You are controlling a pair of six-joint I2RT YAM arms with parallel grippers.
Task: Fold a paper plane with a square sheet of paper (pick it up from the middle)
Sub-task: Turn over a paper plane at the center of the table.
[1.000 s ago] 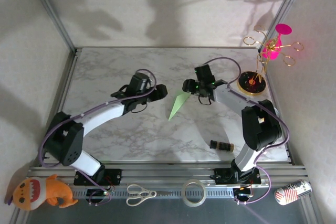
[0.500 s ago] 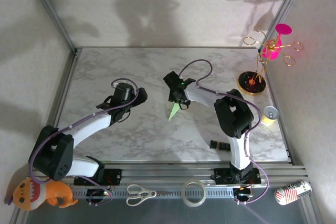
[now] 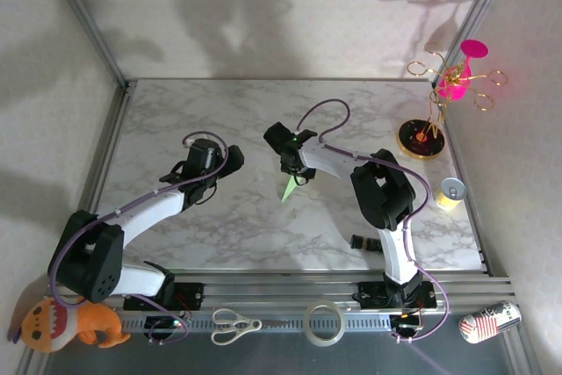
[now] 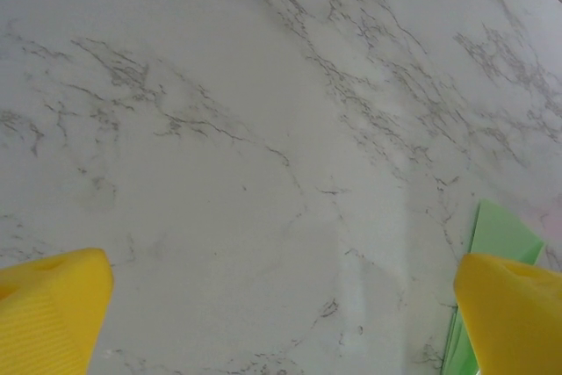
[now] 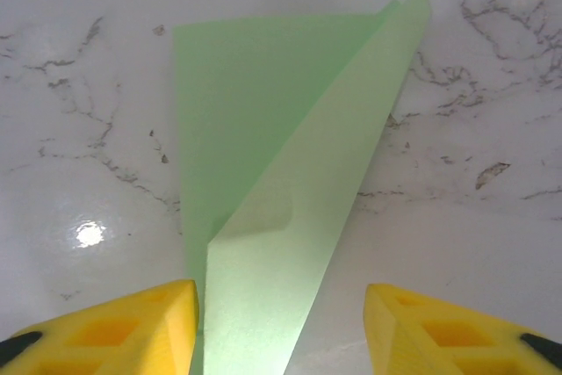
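The paper plane [image 3: 290, 187] is a narrow, pointed, light green dart with a folded wing, lying flat on the marble table [image 3: 176, 120] near its middle. My right gripper [image 3: 295, 170] hovers over the plane's wide end. In the right wrist view its yellow fingers [image 5: 132, 327] stand apart on either side of the plane [image 5: 290, 217], open, with a gap to the right finger. My left gripper [image 3: 231, 162] sits to the left of the plane, wide open over bare marble [image 4: 281, 322]. In the left wrist view a green edge of the plane [image 4: 493, 233] shows beside the right finger.
A yellow can [image 3: 450, 192] and a gold stand with a pink ornament [image 3: 421, 140] are at the right. A small dark cylinder [image 3: 369, 242] lies near the right arm's base. Scissors [image 3: 235, 325], a tape roll [image 3: 324, 322], a plush toy [image 3: 70, 322] and a white can [image 3: 490, 320] lie on the near rail.
My right arm swung left and its gripper came over the plane's wide end. My left arm drew back to the left and its jaws opened wider.
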